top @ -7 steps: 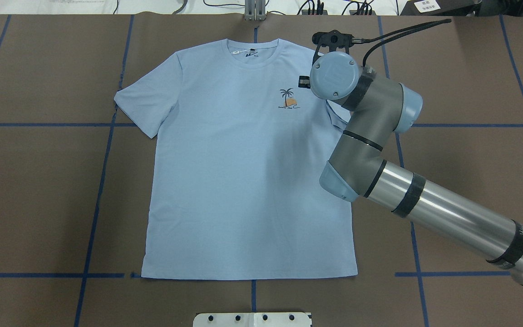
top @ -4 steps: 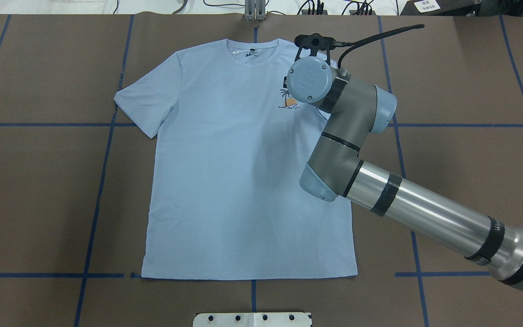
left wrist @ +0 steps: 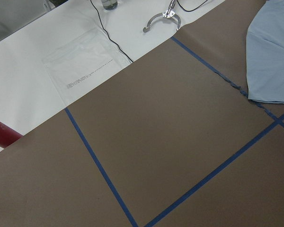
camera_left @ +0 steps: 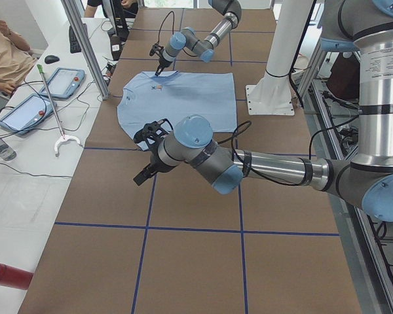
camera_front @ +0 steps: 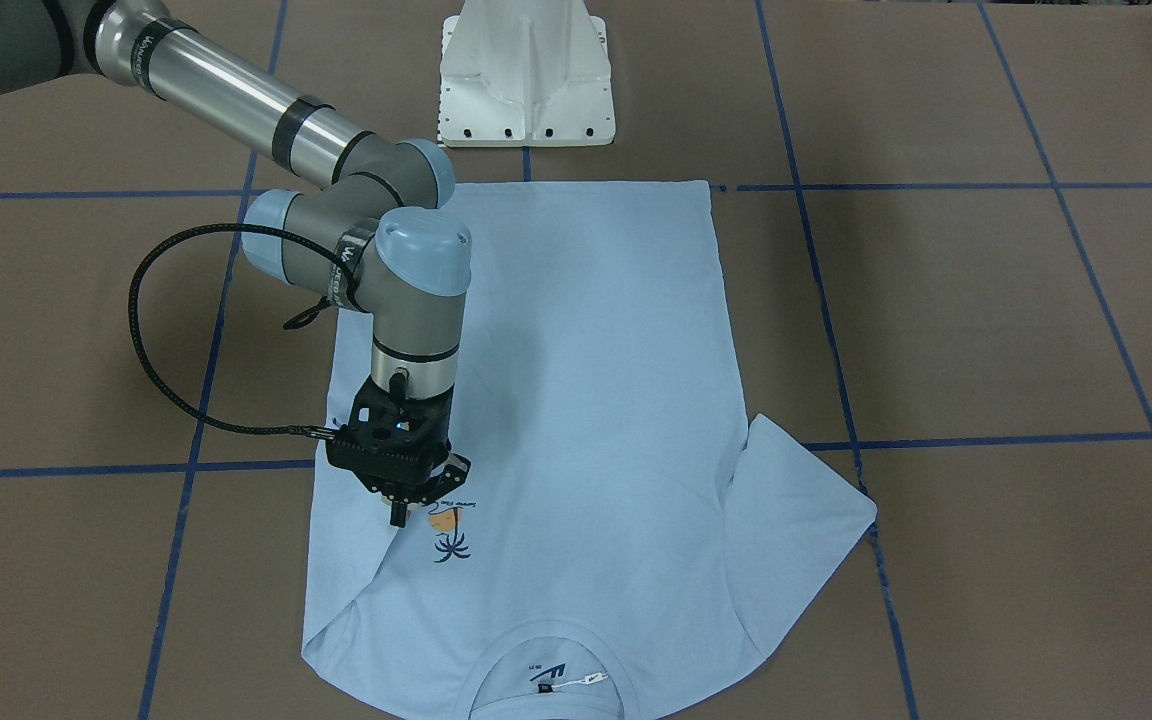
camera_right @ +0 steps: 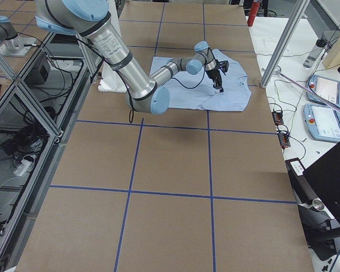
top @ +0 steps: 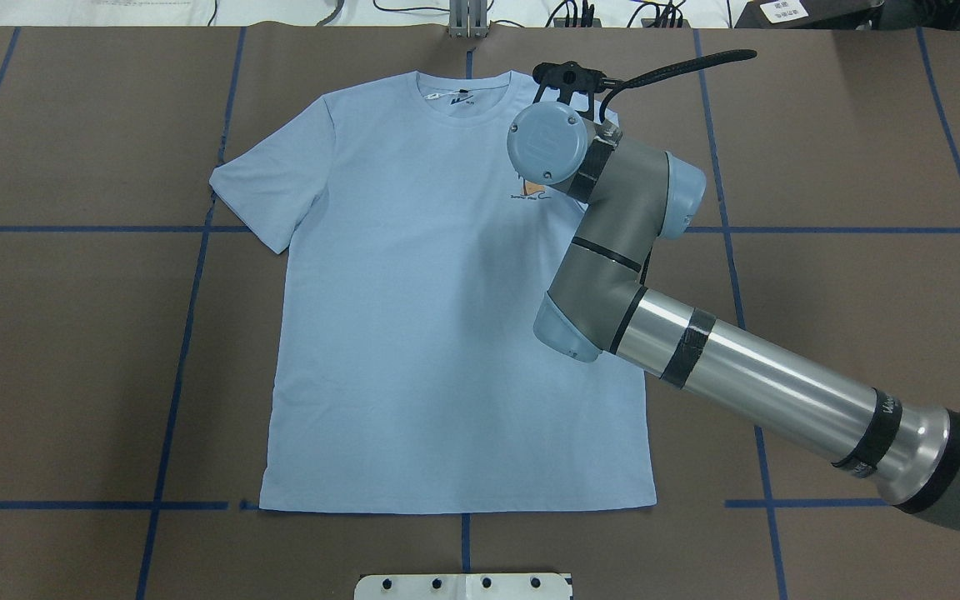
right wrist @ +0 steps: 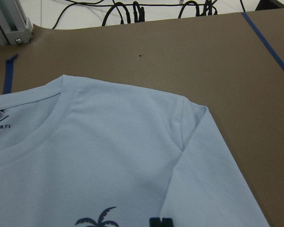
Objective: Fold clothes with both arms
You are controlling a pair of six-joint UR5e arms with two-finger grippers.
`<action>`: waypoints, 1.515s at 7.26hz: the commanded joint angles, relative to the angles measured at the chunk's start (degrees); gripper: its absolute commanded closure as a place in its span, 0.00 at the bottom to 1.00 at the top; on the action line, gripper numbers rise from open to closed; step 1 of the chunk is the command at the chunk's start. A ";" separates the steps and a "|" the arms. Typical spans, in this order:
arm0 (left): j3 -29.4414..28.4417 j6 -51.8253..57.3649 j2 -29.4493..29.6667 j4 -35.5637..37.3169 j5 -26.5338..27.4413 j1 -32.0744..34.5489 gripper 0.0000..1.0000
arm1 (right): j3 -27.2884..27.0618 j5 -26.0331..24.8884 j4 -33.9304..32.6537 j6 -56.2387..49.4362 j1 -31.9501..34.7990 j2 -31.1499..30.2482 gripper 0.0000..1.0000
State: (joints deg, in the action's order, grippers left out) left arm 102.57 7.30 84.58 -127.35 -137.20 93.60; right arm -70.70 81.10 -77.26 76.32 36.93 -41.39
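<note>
The light blue T-shirt (top: 447, 333) lies flat, front up, collar at the table's far edge; it also shows in the front view (camera_front: 596, 380). My right gripper (camera_front: 398, 517) is shut on the shirt's right sleeve, folded inward over the chest. It sits right beside the palm-tree print (camera_front: 452, 538). In the overhead view the wrist (top: 547, 146) hides the gripper. The right wrist view shows the folded sleeve (right wrist: 203, 179) and the collar (right wrist: 33, 137). My left gripper (camera_left: 146, 175) hovers off the shirt's left side, seen only in the left side view; I cannot tell its state.
The shirt's other sleeve (top: 267, 187) lies spread out. The white pedestal base (camera_front: 526, 75) stands at the near edge. Blue tape lines cross the brown table cover (top: 72, 350). A metal bracket (top: 467, 21) stands behind the collar. Tablets (camera_left: 65, 82) and a seated person (camera_left: 6, 59) are at the side bench.
My right arm has moved left over the shirt, carrying the right sleeve inward from the shoulder to the palm-tree print. The rest of the shirt has not moved.
</note>
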 commanded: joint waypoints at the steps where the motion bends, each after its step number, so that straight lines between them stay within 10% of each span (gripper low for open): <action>1: 0.08 0.00 -0.03 0.00 -0.09 0.00 0.00 | 0.12 -0.15 0.17 2.75 -0.02 0.17 0.87; 2: 0.00 0.00 -0.03 0.00 -0.87 0.00 0.00 | 0.64 -1.29 0.44 2.43 -0.37 0.43 0.01; 4: 0.00 -0.26 0.06 0.00 -1.14 -0.09 0.00 | 0.56 0.62 0.00 -0.19 0.59 3.32 0.00; 7: 0.18 -1.93 1.02 -3.24 -1.14 -2.61 0.00 | -2.76 17.73 -5.85 -12.99 10.40 3.34 0.00; 11: -1.32 -35.76 12.60 -3.16 6.88 -18.24 0.00 | -15.06 39.43 -9.93 -40.56 28.93 -8.66 0.00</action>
State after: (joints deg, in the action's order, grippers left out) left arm 101.48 -16.58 93.90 -130.39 -135.78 80.47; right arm -82.64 113.35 -87.10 45.63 59.43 -45.16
